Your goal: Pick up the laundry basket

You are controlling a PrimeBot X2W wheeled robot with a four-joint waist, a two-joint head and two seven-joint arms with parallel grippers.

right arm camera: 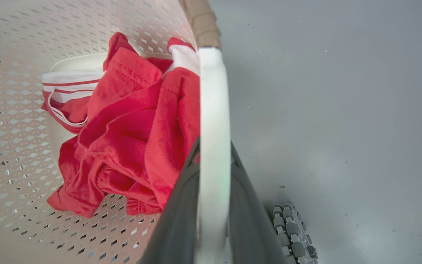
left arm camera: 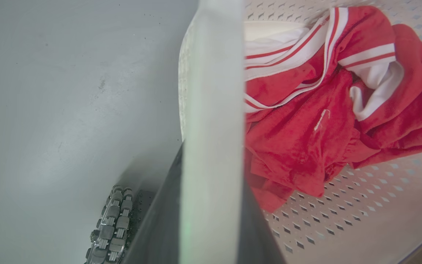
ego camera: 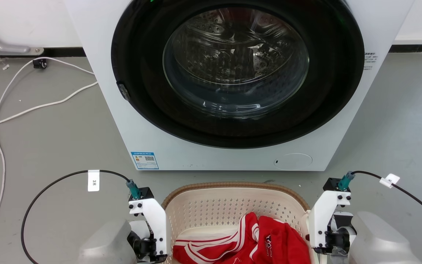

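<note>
Holding red clothes (ego camera: 255, 242) with white stripes, the laundry basket (ego camera: 233, 185) is just in front of the washing machine (ego camera: 181, 146), low between your arms. Your left gripper (left arm camera: 213, 165) is clamped on its white left handle (left arm camera: 211, 91). Your right gripper (right arm camera: 214, 145) is clamped on the right handle (right arm camera: 213, 110).

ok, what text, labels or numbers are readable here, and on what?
"3米": white tag on the left black cable.
Blue sticker on the washing machine: QR code and print, too small to read.
Grey print right of the machine's door: too small.
Second white tag on the right black cable: mark unreadable.
Print on the red garment in the laundry basket: blurred.
</note>
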